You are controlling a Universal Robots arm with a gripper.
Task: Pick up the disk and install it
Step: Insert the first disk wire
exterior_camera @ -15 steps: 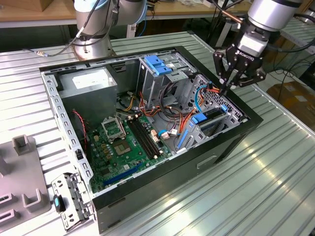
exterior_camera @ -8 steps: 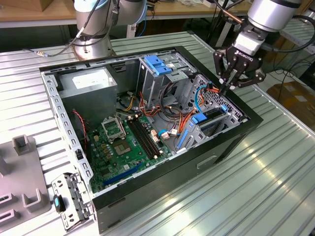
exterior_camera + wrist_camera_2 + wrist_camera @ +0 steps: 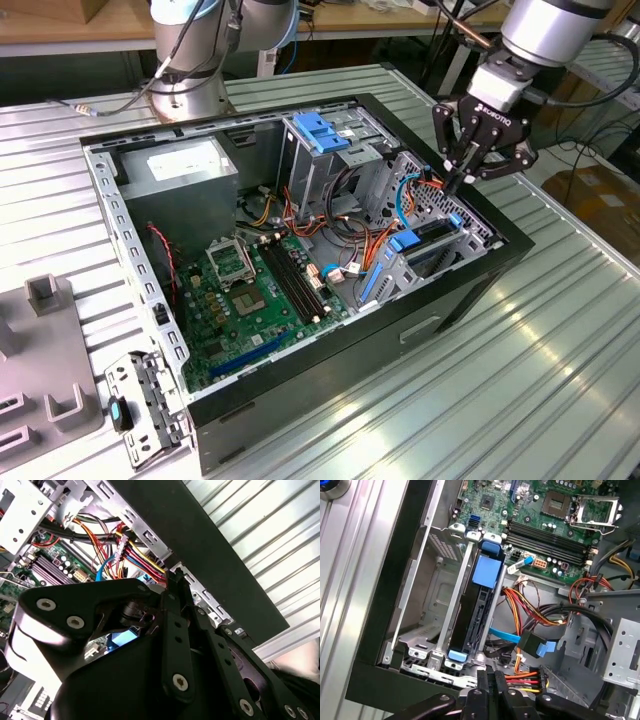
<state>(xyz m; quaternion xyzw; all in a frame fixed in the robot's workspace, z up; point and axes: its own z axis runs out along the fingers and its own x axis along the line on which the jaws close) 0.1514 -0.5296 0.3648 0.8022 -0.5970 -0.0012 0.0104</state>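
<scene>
Blue-railed, the disk sits edge-up in its bay of the computer case; near its end, the gripper hangs clenched, grasping a cable.

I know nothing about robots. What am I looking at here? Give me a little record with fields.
setting: open computer case on a ribbed metal table
disk: standing on edge in the drive bay at the exterior view's right
gripper: just above that bay's end, jaws nearly together, a cable between them
also inside: motherboard, power-supply box, coloured cables
</scene>
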